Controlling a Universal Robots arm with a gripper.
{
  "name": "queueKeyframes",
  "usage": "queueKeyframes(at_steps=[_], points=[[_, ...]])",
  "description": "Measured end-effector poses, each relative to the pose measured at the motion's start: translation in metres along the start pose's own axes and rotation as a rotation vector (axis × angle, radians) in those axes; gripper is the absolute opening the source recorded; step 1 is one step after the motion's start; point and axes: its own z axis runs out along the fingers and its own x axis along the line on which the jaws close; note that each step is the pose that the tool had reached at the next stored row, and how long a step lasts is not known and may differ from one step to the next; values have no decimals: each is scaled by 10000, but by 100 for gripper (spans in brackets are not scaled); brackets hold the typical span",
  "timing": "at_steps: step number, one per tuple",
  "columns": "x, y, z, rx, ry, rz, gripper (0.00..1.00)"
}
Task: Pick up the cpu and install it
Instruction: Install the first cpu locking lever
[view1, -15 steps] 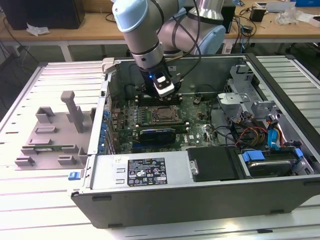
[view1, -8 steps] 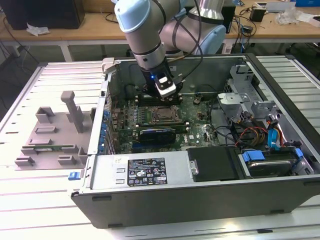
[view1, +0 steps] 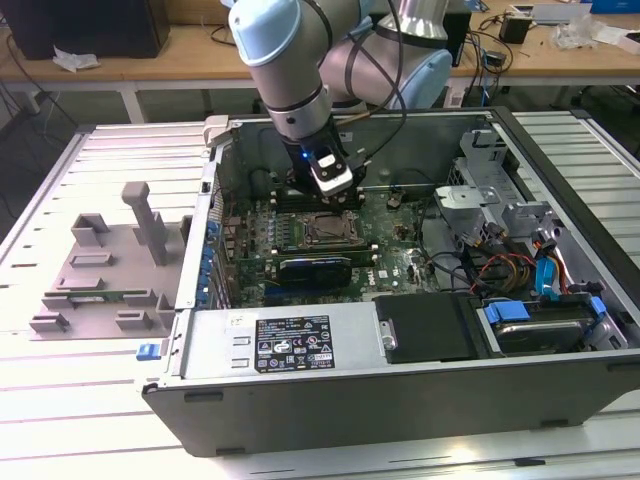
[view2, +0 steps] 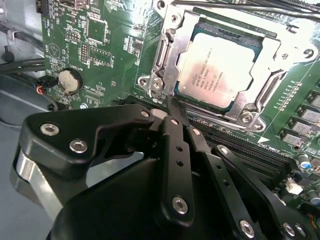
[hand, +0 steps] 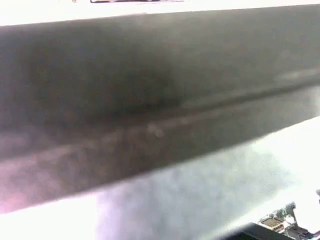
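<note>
Inside an open desktop pc case (view1: 400, 390) lying on its side on a slatted metal table (view1: 60, 400), the robot arm (view1: 290, 70) reaches down from the far side over the motherboard (view2: 115, 55). Its gripper (view2: 172, 107) hangs w/ black fingers (view2: 175, 150) pressed together, clamped on nothing, tips just beside the near-left corner of the socket frame (view2: 165, 55) in the second wrist view. The cpu (view2: 217, 70), silver top w/ thin green rim, lies flat inside that frame, seated square in the socket, apart from the fingers. My read: the chip is already in place, so the install step looks done or close to it, and the closed fingers sit low by the frame edge, maybe to nudge or check it; can't tell if the frame's latch is locked. Around it: a round coin battery (view2: 69, 80) on the board to the second wrist view's left, dark memory slots (view2: 300, 125) on the other side, and a black expansion card (view1: 315, 268) nearer than the socket in the exterior view. On the exterior view's right sit drive bays (view1: 500, 210), coloured cables (view1: 500, 270) and a blue-tabbed drive (view1: 540, 325); the grey power supply box (view1: 290, 340) lies near. Left of the case a grey parts fixture (view1: 100, 270) rests on the table. Case walls and cables crowd the arm's reach. First wrist view is blurred dark metal, nothing to tell.
</note>
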Motion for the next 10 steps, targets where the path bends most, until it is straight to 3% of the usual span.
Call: queueKeyframes(at_steps=[7, 10], points=[[-45, 26, -160, -2, 2, 1, 11], [-82, 46, -287, -2, 3, 0, 11]])
